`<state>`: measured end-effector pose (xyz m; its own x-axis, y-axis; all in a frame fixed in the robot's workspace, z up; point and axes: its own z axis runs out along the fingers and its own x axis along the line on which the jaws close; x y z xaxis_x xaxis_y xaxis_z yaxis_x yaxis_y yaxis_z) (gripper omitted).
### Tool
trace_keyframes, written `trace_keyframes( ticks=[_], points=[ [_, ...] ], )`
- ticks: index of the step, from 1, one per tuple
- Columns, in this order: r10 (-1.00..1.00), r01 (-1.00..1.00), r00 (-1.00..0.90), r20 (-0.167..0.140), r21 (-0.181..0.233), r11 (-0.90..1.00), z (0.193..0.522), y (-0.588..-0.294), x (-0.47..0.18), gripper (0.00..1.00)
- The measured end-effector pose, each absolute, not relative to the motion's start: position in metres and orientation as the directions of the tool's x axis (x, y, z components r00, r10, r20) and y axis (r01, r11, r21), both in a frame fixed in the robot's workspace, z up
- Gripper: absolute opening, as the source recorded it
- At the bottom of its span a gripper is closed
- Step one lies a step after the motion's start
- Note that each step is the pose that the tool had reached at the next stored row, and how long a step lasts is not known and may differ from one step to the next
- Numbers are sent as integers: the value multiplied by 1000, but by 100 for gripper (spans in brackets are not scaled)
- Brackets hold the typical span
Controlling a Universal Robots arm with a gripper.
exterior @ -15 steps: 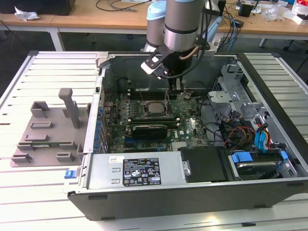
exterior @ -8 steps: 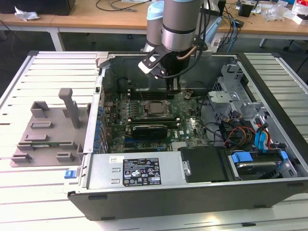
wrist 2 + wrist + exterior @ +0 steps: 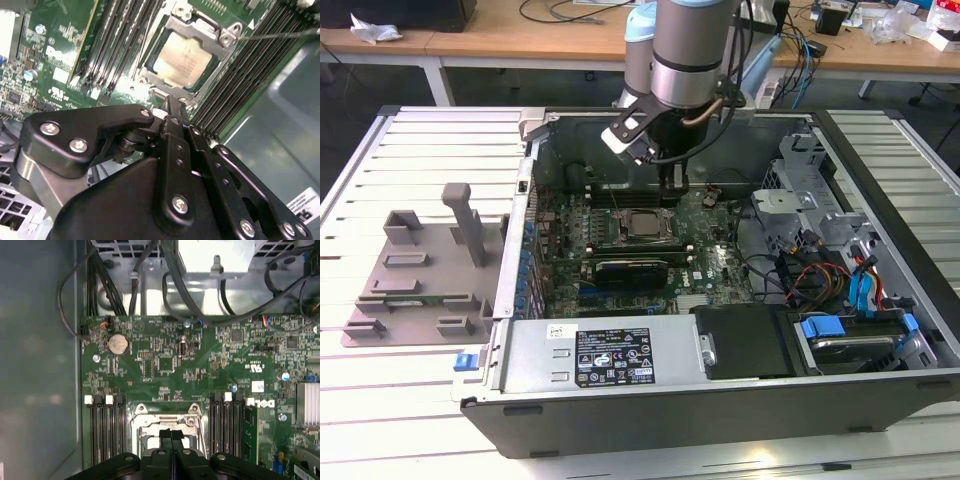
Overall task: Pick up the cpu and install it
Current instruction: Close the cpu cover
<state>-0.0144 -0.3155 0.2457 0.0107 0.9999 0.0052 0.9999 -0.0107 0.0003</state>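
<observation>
The gripper (image 3: 169,104) has its two black fingers pressed together with nothing between them. The tips are just beside the edge of the socket frame (image 3: 227,37). Beyond them the cpu (image 3: 184,59) lies flat inside that frame on the green board (image 3: 50,50), with memory slots (image 3: 117,55) on either side. In the exterior view the arm (image 3: 685,50) reaches down into the open computer case (image 3: 720,410).

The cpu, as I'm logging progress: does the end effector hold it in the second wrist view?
No, the cpu lies in the socket frame, apart from the shut end effector.
</observation>
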Motion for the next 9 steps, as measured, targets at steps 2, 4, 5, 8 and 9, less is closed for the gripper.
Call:
trace_keyframes(
  ticks=[2,4,5,8,9],
  points=[
    [1000,1000,10,5,0,-10,244,-316,-21,11],
    [1000,1000,10,5,0,-10,243,-316,-24,11],
    [1000,1000,10,5,0,-10,242,-317,-26,11],
    [1000,1000,10,5,0,-10,242,-317,-27,11],
    [1000,1000,-7,5,0,7,242,-317,-27,11]
  ],
)
